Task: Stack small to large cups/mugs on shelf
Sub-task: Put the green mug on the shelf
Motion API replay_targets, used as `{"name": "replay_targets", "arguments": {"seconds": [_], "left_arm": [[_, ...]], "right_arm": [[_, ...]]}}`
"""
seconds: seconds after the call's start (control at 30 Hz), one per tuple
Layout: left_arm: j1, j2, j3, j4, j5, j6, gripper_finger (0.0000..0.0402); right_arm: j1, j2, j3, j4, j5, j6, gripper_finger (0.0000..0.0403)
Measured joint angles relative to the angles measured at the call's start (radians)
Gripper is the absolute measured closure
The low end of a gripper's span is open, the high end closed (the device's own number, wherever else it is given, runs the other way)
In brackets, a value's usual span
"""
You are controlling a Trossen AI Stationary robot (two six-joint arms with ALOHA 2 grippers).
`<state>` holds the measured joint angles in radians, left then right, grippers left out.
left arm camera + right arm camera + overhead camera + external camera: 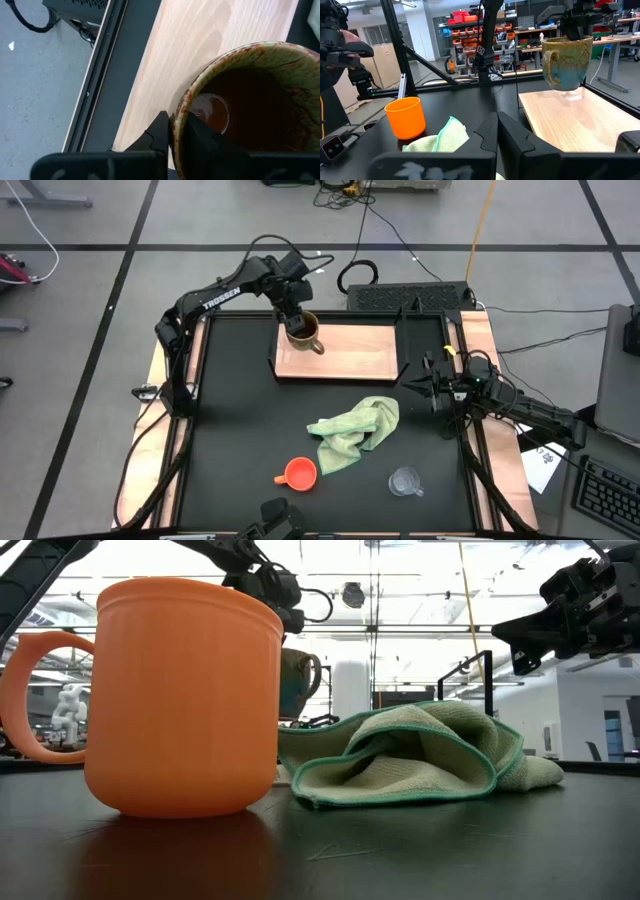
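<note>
The brown-green glazed mug (pixel 303 332) stands upright over the left end of the light wooden shelf (pixel 350 352), and my left gripper (pixel 177 122) is shut on its rim from above. The small orange cup (pixel 299 472) stands on its base on the black tabletop near the front. To the right of it, the clear glass cup (pixel 405 481) also stands on the tabletop. My right gripper (pixel 497 130) waits shut and level at the table's right edge (pixel 415 385), holding nothing. My left gripper grips the mug's rim (pixel 176 111) on its far-left side, away from the handle (pixel 549 62), with one finger inside the mug and one outside. The fingers come steeply from above. The mug hangs upright; whether its base rests on the shelf, I cannot tell.
A crumpled light green cloth (pixel 355 430) lies mid-table between the shelf and the two small cups. The shelf's right part (pixel 370 355) is bare wood. Black brackets (pixel 402 370) stand at the shelf's ends. Cables and a dark box (pixel 410 295) sit beyond the far edge.
</note>
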<state>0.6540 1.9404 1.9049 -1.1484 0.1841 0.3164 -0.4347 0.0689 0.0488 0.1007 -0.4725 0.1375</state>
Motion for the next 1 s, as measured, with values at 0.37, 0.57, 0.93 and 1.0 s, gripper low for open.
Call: {"name": "replay_targets", "arguments": {"seconds": [0.37,0.57,0.93,1.0], "left_arm": [[-0.003,0.0,0.0,-0.001,-0.006,0.012,0.0367],[-0.003,0.0,0.0,0.005,-0.006,-0.004,0.0367],[-0.006,-0.001,-0.069,0.046,-0.009,-0.037,0.0367],[-0.006,-0.002,-0.086,0.06,-0.008,-0.034,0.0367]], "right_arm": [[0.0,0.0,0.0,0.0,0.0,0.0,0.0403],[0.0,0.0,0.0,0.0,0.0,0.0,0.0403],[0.0,0.0,0.0,0.0,0.0,0.0,0.0403],[0.0,0.0,0.0,0.0,0.0,0.0,0.0403]]}}
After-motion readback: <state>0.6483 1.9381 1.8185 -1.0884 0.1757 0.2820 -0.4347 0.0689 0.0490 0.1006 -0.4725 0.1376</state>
